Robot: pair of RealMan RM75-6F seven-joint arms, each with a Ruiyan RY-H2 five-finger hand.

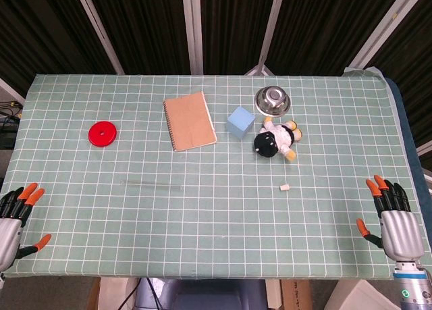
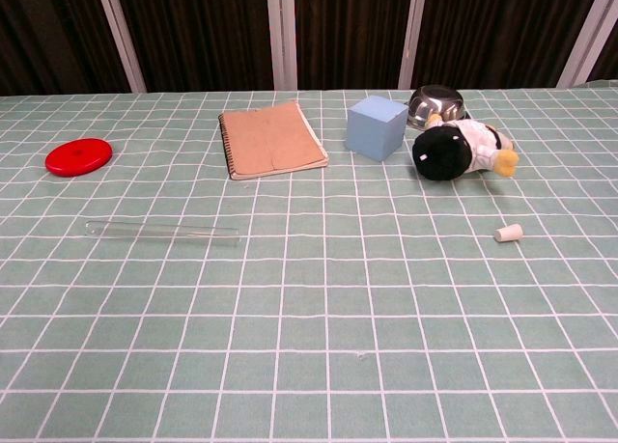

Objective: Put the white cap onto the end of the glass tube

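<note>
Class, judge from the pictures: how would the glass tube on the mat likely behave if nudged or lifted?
The glass tube lies flat and is round, so a sideways nudge would probably roll it. It looks thin and clear, so likely fragile and light. Smooth glass may slip between fingers.

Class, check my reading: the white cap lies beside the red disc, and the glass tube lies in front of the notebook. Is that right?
Not quite. The white cap lies near the plush toy, far from the red disc, as the chest view shows. The glass tube does lie in front of the notebook.
</note>
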